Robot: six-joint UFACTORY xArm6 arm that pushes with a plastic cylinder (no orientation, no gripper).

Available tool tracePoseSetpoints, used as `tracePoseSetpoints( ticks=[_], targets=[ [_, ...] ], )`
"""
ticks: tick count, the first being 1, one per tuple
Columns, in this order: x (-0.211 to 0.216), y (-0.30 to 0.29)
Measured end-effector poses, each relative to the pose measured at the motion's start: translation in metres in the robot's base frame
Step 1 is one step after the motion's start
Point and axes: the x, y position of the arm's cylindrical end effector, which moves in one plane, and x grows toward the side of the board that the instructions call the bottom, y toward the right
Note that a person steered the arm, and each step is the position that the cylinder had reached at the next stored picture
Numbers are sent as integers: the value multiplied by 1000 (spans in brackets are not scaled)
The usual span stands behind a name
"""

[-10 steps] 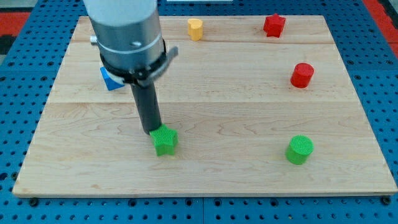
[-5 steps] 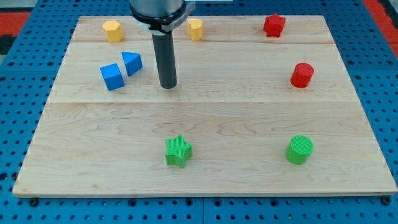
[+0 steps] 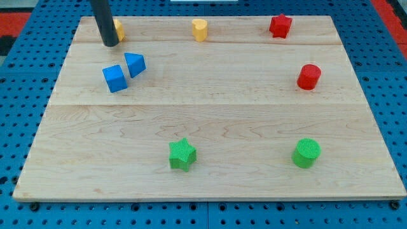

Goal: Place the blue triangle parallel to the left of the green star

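The blue triangle [image 3: 135, 64] lies on the wooden board at the view's upper left, close to a blue cube [image 3: 114, 78] to its lower left. The green star [image 3: 182, 154] sits near the view's bottom, left of centre. My tip [image 3: 109, 44] rests on the board above and left of the blue triangle, apart from it, and right in front of a yellow block [image 3: 117, 28] that the rod partly hides.
A yellow block [image 3: 200, 29] and a red star [image 3: 280, 25] sit along the view's top. A red cylinder [image 3: 309, 76] is at the right. A green cylinder [image 3: 306, 152] is at the lower right. The board's edge [image 3: 203, 197] runs along the bottom.
My tip moved from beside the green star up the board, then to the upper left near the yellow block. The green star shifted slightly right early on. The blue blocks have not moved.
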Motion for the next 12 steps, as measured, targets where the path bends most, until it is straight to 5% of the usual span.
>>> tracePoseSetpoints(
  ticks=[1, 3, 4, 5, 8, 10, 11, 12],
  targets=[
    [51, 31],
    [88, 124],
    [122, 18],
    [98, 89],
    [92, -9],
    [152, -31],
    [118, -40],
    [149, -42]
  ],
)
